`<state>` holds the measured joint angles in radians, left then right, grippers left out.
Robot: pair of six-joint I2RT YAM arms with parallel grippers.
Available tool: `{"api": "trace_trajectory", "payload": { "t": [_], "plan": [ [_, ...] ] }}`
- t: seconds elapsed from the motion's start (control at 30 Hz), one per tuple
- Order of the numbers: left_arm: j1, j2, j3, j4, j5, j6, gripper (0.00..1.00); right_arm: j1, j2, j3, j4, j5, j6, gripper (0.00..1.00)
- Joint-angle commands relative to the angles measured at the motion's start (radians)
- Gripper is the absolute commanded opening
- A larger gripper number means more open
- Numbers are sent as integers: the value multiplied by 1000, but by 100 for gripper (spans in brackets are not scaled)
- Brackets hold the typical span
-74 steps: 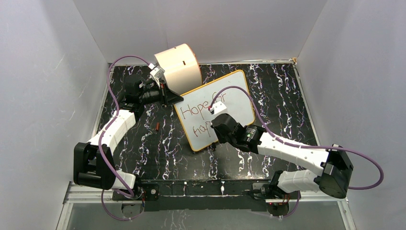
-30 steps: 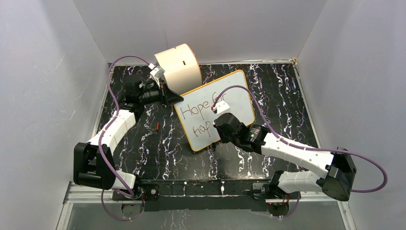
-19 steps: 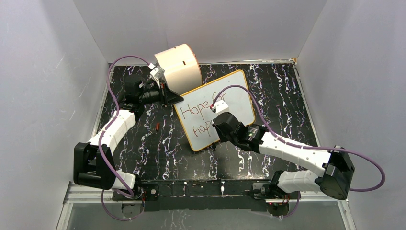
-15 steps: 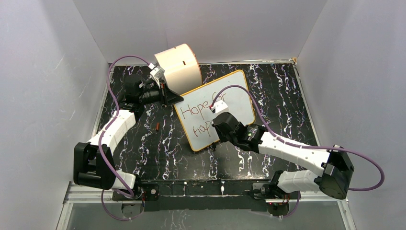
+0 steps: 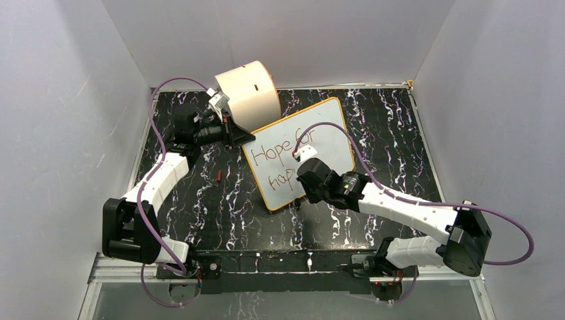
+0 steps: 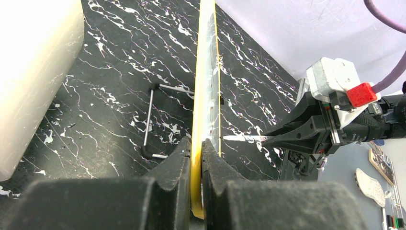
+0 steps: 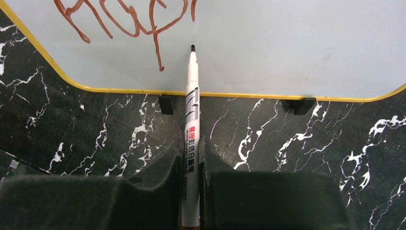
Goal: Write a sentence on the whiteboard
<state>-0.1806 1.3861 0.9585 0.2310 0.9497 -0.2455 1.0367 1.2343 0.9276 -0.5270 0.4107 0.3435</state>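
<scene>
Right wrist view: the marker (image 7: pixel 191 105) is clenched by the right pincer (image 7: pixel 191 143), tip at the whiteboard (image 7: pixel 297 43), which is gripped upright on the counter (image 7: pixel 297 143) by the left pincer (image 6: pixel 196 143); excess pressure could skew the sentence (image 7: pixel 156 45).

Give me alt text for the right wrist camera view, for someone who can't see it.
The right gripper holds a white marker pointing up the frame, its dark tip at the whiteboard just right of red-brown handwritten lettering. Below, the board's yellow rim and two small black clips meet a black marbled table.
</scene>
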Motion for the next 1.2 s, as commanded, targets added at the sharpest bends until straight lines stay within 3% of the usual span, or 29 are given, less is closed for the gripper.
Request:
{"api": "trace_trajectory", "payload": {
  "t": [0.0, 0.3, 0.6, 1.17],
  "plan": [
    [-20, 28, -14, -85, -56, 66, 0, -3, -7, 0, -37, -44, 30, 0],
    [-20, 32, -14, -85, -54, 66, 0, -4, -11, -5, -44, -48, 40, 0],
    [-20, 33, -15, -85, -52, 64, 0, -4, -75, -6, 67, 47, 8, 0],
    [-20, 30, -14, -85, -57, 66, 0, -8, -40, 21, 144, 61, -30, 0]
  ]
}}
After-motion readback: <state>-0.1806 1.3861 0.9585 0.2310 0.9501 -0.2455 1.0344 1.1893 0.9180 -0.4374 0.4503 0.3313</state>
